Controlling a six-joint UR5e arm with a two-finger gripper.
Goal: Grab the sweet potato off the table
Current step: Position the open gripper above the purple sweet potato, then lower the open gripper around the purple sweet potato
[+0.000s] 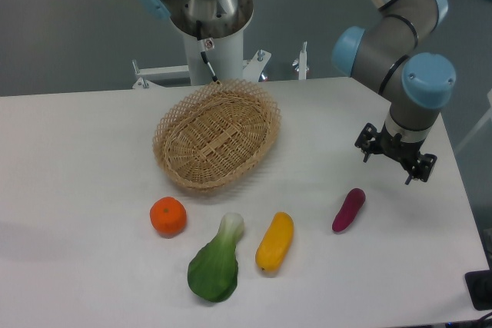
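— Where's the sweet potato (349,210)?
— Lying on the table (69,159) near the right edge, beside the yellow vegetable (275,241).
— And the gripper (395,153)?
— Hanging above the table, up and right of the potato, holding nothing. Its fingers are spread.

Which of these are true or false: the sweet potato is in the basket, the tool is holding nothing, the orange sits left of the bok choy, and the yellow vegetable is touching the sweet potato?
1. The sweet potato is in the basket. False: it lies on the table.
2. The tool holds nothing. True: it hangs above and to the right of the sweet potato.
3. The orange sits left of the bok choy. True.
4. The yellow vegetable touches the sweet potato. False: bare table separates them.
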